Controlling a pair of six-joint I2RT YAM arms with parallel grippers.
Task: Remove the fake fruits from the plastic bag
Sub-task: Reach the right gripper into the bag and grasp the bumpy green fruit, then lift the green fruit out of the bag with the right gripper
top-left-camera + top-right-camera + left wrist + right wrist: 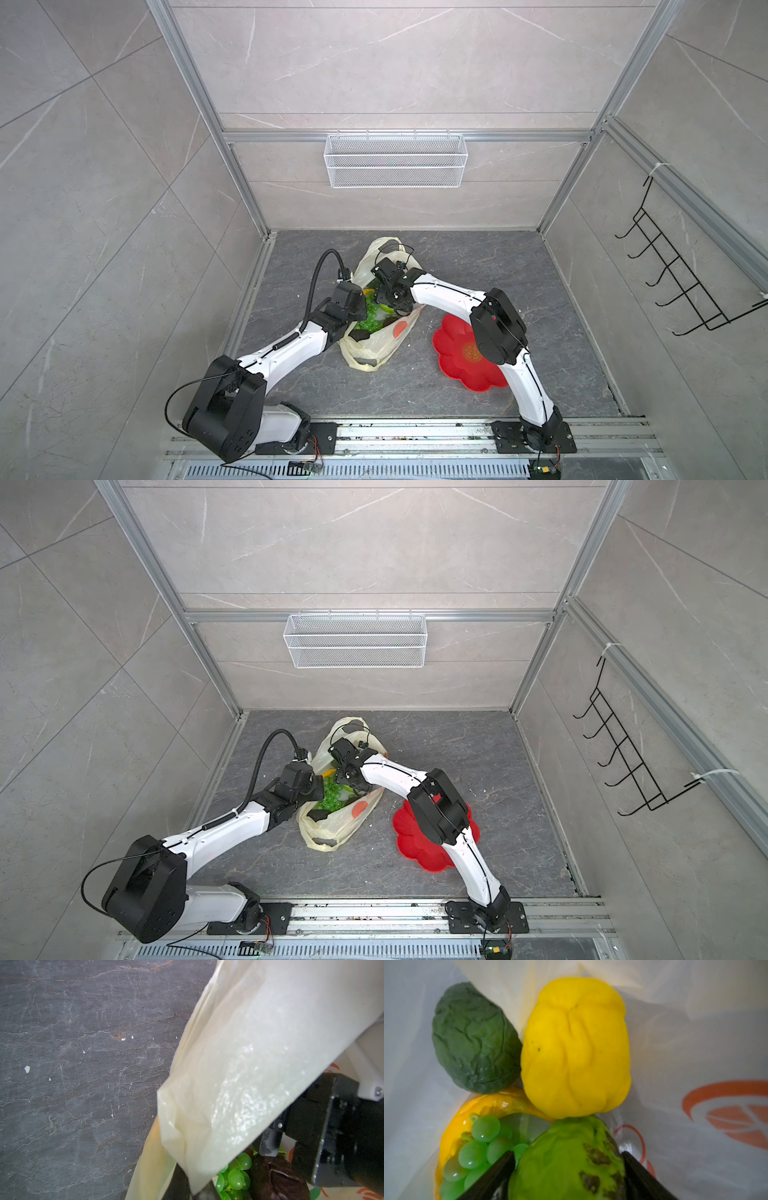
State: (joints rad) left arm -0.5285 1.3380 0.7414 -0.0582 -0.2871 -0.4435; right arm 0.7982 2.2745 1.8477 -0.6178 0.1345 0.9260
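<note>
Inside the plastic bag point(374, 349) lie all visible fake fruits point(575, 1047), 0 out; left hand point(193, 1188) clamps its rim, right hand point(566, 1153) spread astride 1.

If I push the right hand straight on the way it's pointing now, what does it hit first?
The light green bumpy fruit: it sits between the right hand's open fingers inside the plastic bag. Past it lies the yellow fruit, though depth is hard to judge.
</note>
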